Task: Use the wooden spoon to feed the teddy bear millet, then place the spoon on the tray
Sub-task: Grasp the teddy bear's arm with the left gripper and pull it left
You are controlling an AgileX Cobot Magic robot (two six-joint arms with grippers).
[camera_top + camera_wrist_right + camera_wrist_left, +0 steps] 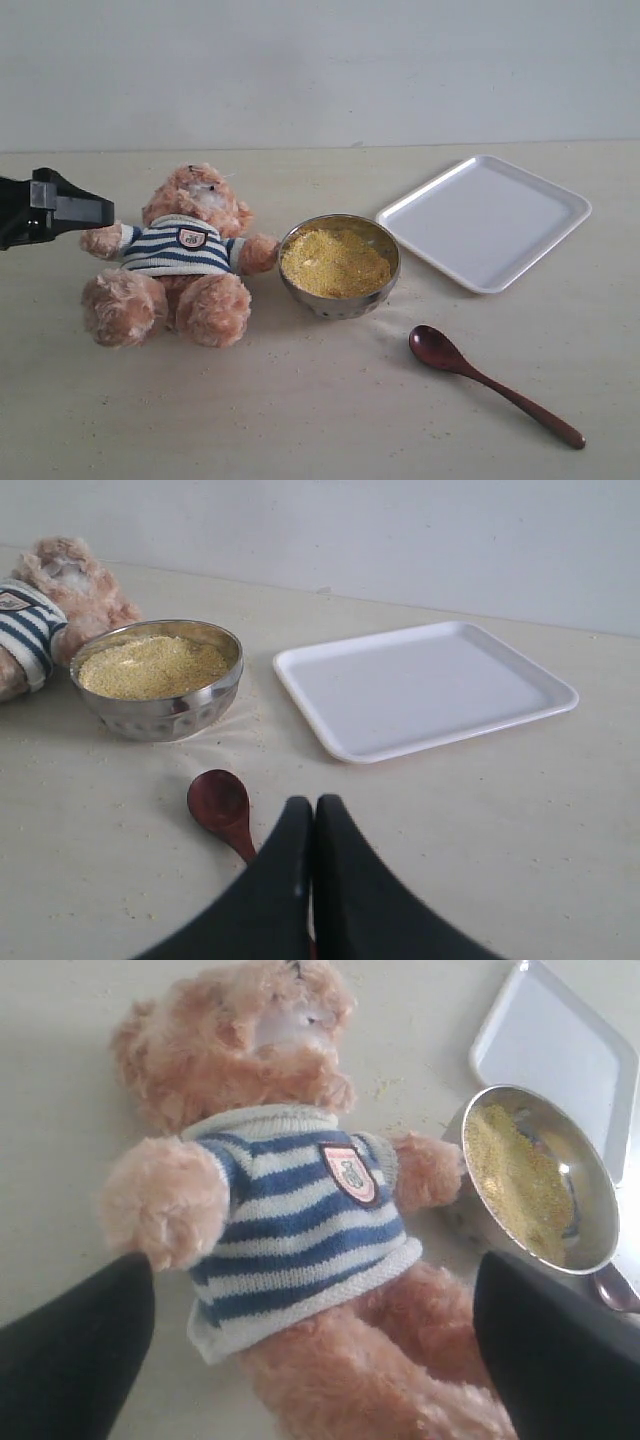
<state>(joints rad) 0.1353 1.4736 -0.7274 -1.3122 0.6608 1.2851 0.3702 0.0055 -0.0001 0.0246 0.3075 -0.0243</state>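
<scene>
The teddy bear sits at the left of the table in its striped sweater. My left gripper hangs open beside the bear's arm. In the left wrist view its fingers stand wide apart either side of the teddy bear, apart from it. The millet fills a steel bowl next to the bear. The wooden spoon lies flat on the table in front of the white tray. My right gripper is shut and empty, above the handle of the wooden spoon; it is out of the exterior view.
A few yellow grains are scattered on the beige table round the bowl. A pale wall runs along the table's far edge. Nothing lies on the tray.
</scene>
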